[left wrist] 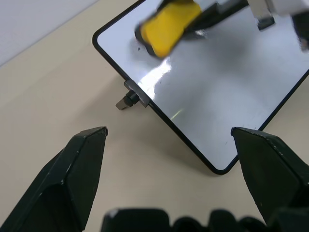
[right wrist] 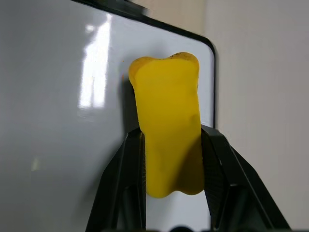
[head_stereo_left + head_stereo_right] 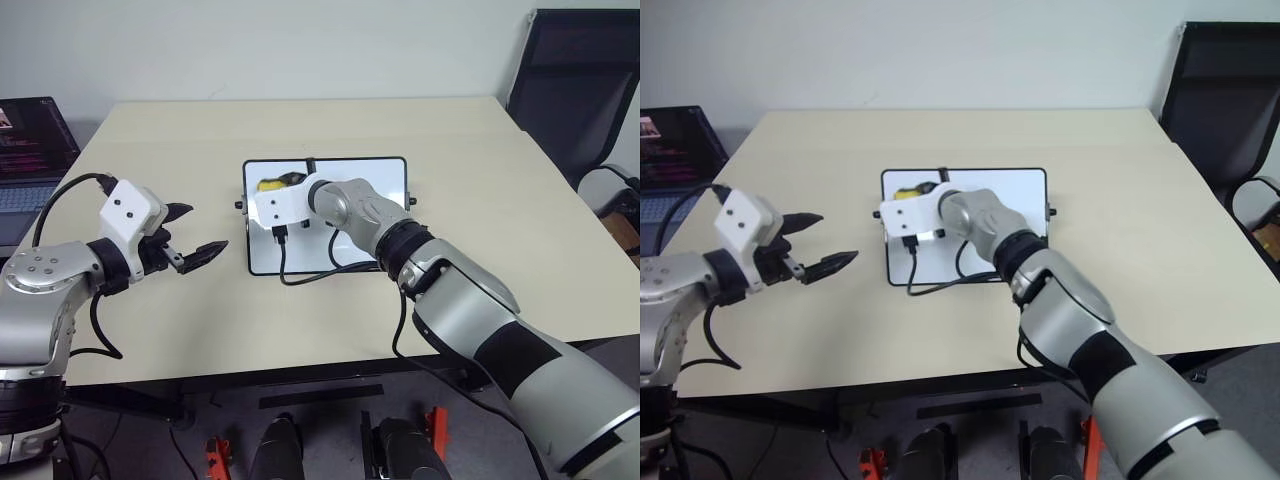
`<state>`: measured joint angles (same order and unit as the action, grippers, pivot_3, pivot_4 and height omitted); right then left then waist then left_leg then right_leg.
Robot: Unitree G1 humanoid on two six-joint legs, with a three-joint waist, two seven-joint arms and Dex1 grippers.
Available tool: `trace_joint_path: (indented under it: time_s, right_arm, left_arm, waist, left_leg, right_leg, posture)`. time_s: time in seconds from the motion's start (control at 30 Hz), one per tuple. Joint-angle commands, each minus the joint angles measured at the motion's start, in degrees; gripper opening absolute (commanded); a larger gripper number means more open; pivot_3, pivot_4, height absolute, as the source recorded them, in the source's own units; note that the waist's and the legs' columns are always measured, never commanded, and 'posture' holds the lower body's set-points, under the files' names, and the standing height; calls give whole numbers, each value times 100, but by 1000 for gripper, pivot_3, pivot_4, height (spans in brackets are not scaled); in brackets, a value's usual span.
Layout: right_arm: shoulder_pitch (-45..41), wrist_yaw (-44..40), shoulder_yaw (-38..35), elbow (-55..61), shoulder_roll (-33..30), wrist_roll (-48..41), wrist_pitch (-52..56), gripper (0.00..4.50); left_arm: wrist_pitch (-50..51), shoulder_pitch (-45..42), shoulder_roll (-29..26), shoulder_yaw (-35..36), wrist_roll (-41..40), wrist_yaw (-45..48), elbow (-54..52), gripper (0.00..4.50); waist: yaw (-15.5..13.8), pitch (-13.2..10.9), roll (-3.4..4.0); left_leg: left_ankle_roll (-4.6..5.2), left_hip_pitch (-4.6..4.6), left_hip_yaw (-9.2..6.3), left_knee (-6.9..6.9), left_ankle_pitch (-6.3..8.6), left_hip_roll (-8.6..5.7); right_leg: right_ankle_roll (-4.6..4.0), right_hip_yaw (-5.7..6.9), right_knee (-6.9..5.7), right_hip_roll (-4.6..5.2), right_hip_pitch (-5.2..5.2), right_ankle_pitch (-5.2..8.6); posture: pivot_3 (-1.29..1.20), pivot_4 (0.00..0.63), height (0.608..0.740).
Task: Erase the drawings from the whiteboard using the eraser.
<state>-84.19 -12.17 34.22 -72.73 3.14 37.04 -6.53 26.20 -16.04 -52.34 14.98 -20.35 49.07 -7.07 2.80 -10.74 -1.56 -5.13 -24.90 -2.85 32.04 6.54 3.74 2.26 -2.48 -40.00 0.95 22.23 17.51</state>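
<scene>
Even, soft indoor light; shadows stay faint. The whiteboard (image 1: 212, 92) carries streaks of white glare at centre frame. The eraser (image 1: 166, 26) at upper centre is smeared by blur.

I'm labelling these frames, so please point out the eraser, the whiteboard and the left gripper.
eraser (image 2: 168, 130), right wrist view, middle of its yellow face.
whiteboard (image 3: 385, 180), left eye view, bare white surface near its far corner.
left gripper (image 3: 196, 230), left eye view, gap midway between its fingertips.
</scene>
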Motion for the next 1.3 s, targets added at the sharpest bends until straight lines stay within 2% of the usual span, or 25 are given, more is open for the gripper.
trace_joint_path:
  time_s: [0.03, 0.13, 0.37, 0.43, 0.7, 0.8, 1.03, 1.3]
  right_arm:
    - [-230, 289, -139, -50, -79, -13, 44, 1155]
    - [-123, 134, -53, -93, -46, 60, 25, 1155]
    - [196, -824, 390, -45, -35, 316, -297, 1153]
    - [189, -719, 391, -14, -54, 332, -283, 1152]
    - [-209, 652, -81, 2, 87, 70, -218, 1145]
    - [-217, 667, 48, -71, 213, 220, -293, 1145]
    - [-165, 498, 443, -273, 530, 580, -324, 1144]
    - [-373, 800, 266, -408, 442, 487, -110, 1144]
  left_arm:
    - [-4, -74, -53, 189, -80, -7, -73, 4500]
    - [-6, -75, -55, 184, -79, 4, -76, 4500]
    - [9, -77, -58, 184, -85, 17, -99, 4500]
    - [17, -67, -58, 194, -88, 14, -103, 4500]
    - [4, -43, -80, 238, -63, 11, -47, 4500]
    - [10, -44, -88, 246, -59, 13, -49, 4500]
    - [34, -24, -98, 236, -39, 2, -90, 4500]
    - [104, 117, -117, 349, -60, -27, -224, 4500]
  waist:
    - [6, 1, -1]
    - [36, 1, -1]
    - [49, 1, -2]
    - [49, 1, -2]
    - [23, 0, -3]
    - [45, 0, -4]
    - [46, -1, -4]
    - [36, -3, -9]
  left_leg:
    - [0, 0, 1, -1, 0, 0]
    - [-1, 0, 2, -10, 0, 1]
    - [-1, 2, 1, -12, 2, 1]
    - [0, 3, 1, -8, 1, 1]
    - [3, 4, -1, -3, -12, 0]
    - [2, 3, -1, -8, -14, 1]
    - [-21, -6, -1, -24, 5, 2]
    - [-24, -6, -2, -15, 6, 3]
  right_leg:
    - [1, -1, 1, 0, 0, -2]
    - [-8, 0, 0, 0, 3, 2]
    - [-9, 1, 0, -3, 2, 7]
    - [-2, 0, -2, -3, 1, 5]
    - [-9, -3, -1, -2, 3, 4]
    - [7, -3, 0, -2, 4, -5]
    - [-17, 0, -1, -4, 12, 9]
    - [-16, 2, 1, -4, 10, 11]
  posture:
    - [0, 150, 740]
    - [0, 150, 740]
    - [0, 150, 740]
    - [0, 150, 740]
    - [0, 150, 740]
    - [0, 150, 740]
    - [0, 150, 740]
    - [0, 150, 740]
